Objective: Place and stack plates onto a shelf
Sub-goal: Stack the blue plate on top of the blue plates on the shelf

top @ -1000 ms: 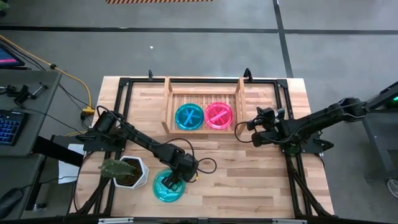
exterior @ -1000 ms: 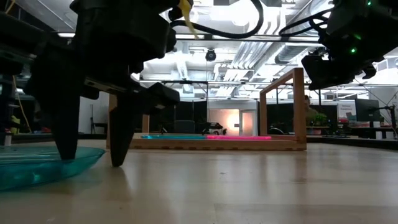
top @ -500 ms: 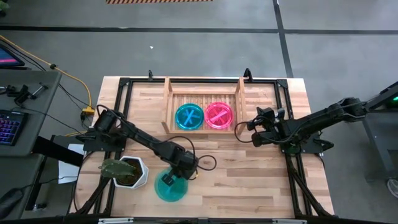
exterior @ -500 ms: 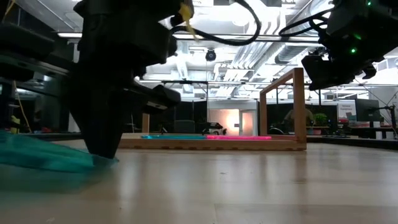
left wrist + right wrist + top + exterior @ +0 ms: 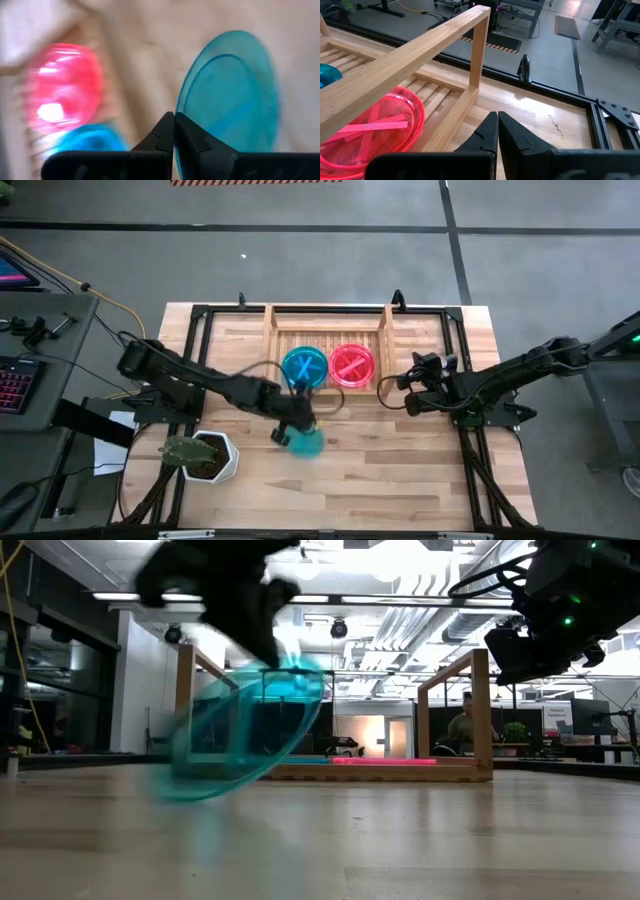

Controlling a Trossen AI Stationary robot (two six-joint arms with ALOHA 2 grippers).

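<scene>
High view: the left gripper (image 5: 296,426) pinches a teal plate (image 5: 306,443) just before the shelf (image 5: 327,332) (the right gripper (image 5: 408,393) waits shut, beside it). Low view: the plate (image 5: 245,728) hangs tilted above the table.

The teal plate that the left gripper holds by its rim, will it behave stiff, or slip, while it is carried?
The teal plate hangs tilted from the left gripper without sagging, so it is probably stiff and light. The grip is only a rim pinch on smooth translucent plastic, so it may swivel or slip. Its round edge could roll if dropped.
</scene>
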